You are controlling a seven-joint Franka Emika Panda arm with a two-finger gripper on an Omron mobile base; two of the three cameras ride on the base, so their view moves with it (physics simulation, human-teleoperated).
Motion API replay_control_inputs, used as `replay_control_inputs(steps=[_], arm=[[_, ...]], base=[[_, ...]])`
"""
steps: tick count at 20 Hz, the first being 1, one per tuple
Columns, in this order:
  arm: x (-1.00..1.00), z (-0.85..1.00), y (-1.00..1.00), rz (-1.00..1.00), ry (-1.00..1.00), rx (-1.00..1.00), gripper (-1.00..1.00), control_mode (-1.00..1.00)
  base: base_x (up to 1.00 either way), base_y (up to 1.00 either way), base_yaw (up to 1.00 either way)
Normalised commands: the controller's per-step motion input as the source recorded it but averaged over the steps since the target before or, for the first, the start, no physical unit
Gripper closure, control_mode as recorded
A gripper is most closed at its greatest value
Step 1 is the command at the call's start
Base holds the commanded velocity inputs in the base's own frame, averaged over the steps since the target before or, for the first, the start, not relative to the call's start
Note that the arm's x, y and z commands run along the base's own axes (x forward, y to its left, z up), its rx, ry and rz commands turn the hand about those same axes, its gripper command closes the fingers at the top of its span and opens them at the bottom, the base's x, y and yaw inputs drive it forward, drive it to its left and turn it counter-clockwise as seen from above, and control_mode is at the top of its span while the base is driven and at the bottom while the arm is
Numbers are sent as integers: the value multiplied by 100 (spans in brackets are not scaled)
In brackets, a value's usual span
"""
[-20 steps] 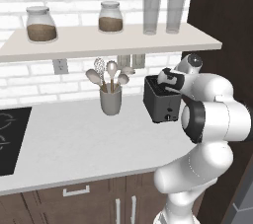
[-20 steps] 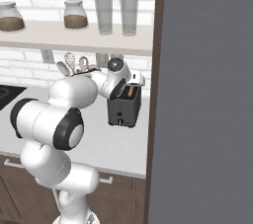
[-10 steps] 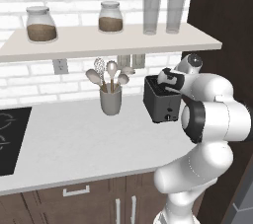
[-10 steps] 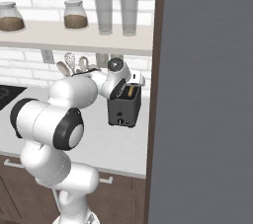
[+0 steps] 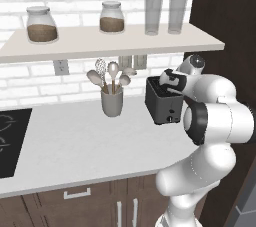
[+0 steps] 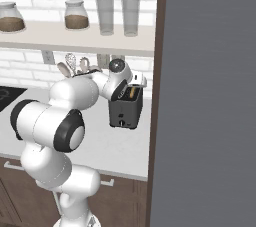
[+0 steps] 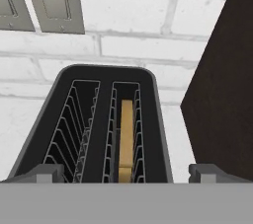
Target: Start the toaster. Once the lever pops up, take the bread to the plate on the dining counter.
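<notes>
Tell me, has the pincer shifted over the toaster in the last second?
No. The pincer hangs open above the toaster, at the same spot relative to the utensil cup as before.

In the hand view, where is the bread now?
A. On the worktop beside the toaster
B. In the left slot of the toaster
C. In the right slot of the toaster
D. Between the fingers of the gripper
C: the hand view shows the bread standing on edge in the right slot of the toaster, while the left slot holds only its wire guides.
</notes>
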Motion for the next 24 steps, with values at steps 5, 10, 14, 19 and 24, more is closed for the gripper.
replay_control_inputs(steps=[5, 10, 14, 19, 24], arm=[[0, 0, 0, 0, 0, 0, -100, -100], [0, 0, 0, 0, 0, 0, -100, -100], [0, 0, 0, 0, 0, 0, -100, -100], [0, 0, 0, 0, 0, 0, -100, -100], [0, 0, 0, 0, 0, 0, -100, -100]], base=[[0, 0, 0], [0, 0, 0], [0, 0, 0], [0, 0, 0], [0, 0, 0]])
